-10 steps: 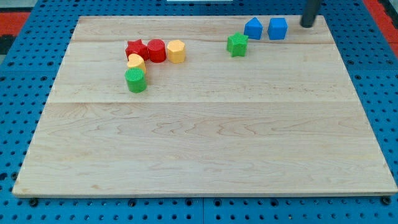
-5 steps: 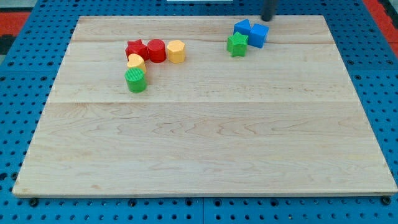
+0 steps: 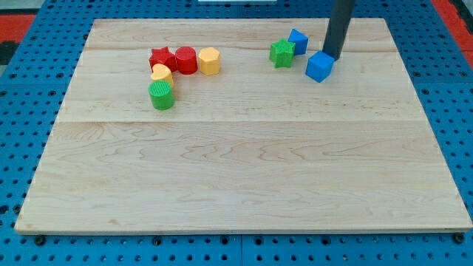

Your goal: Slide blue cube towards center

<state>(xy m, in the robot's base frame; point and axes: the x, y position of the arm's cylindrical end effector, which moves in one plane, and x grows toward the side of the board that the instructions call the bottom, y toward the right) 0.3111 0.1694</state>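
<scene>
With my tip (image 3: 332,57) (a plain rod, no jaws) touching the upper-right edge of the blue cube (image 3: 319,66) near the board's top right, you should push down-left toward centre.

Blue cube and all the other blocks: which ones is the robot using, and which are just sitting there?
Using:
blue cube
my tip, touching the cube's upper right edge

Just sitting there:
other blue block
green star
red star
red cylinder
yellow block
second yellow block
green cylinder
</scene>
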